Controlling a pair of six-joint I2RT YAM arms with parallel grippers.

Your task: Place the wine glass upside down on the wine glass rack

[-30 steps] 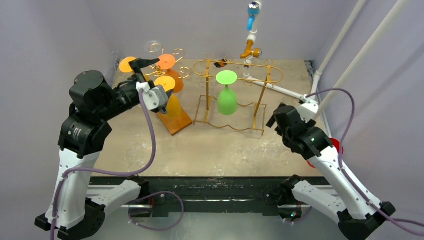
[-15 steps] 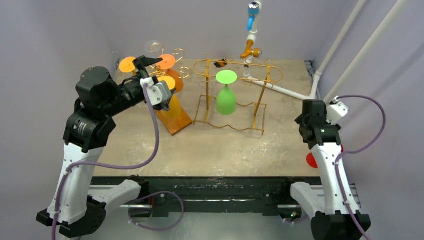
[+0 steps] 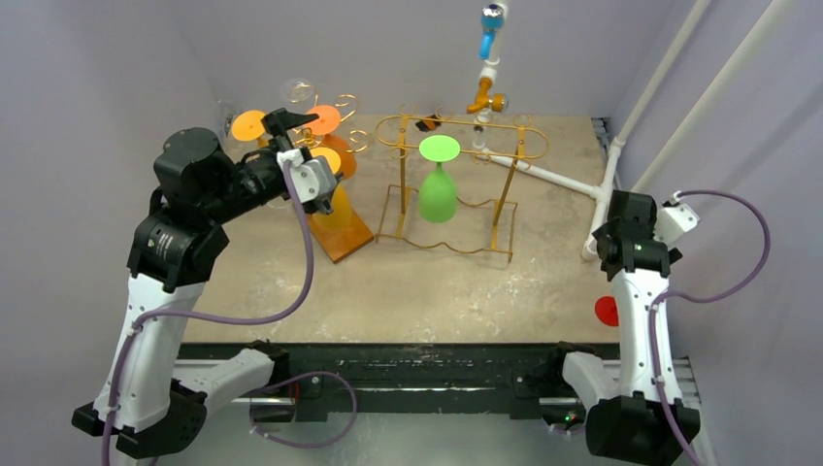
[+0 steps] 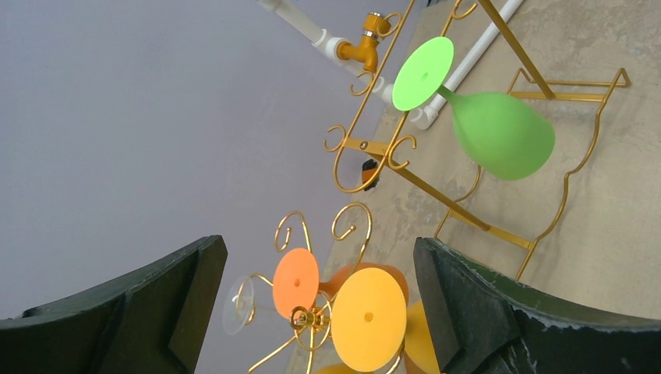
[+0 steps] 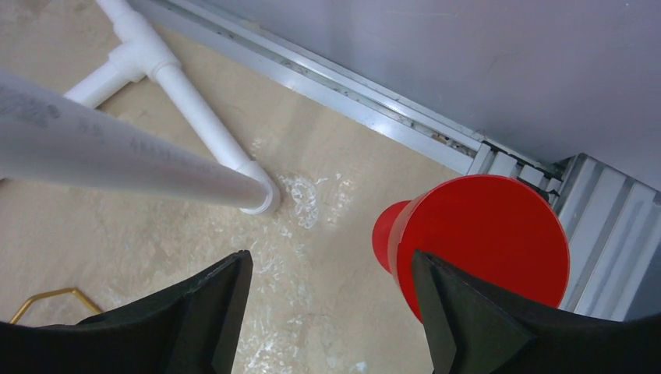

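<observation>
Nearest you, well to the right of the gold wire rack (image 3: pixel 456 184) and closer to the arm bases, the red wine glass (image 5: pixel 483 234) sits at the right edge of the table (image 3: pixel 408 282). Its open mouth faces the wrist camera. Whether the glass stands or leans cannot be told.

Your right gripper (image 5: pixel 329 261) hangs above it with its fingers spread and nothing between them. The glass lies just past the right-hand finger, not grasped. A white pipe (image 5: pixel 117 156) crosses the table beside it.

To the left of the rack, your left gripper (image 4: pixel 319 243) is raised, its fingers wide apart and holding nothing. It points at a curled gold stand (image 3: pixel 325 136) on a wooden base (image 3: pixel 340 233). Orange and yellow glasses hang there.

In the rack itself, a green glass (image 3: pixel 439 189) hangs upside down, foot uppermost, near the middle. Beyond the rack, a white pipe with a brass tap (image 3: pixel 482 97) rises against the back wall.
</observation>
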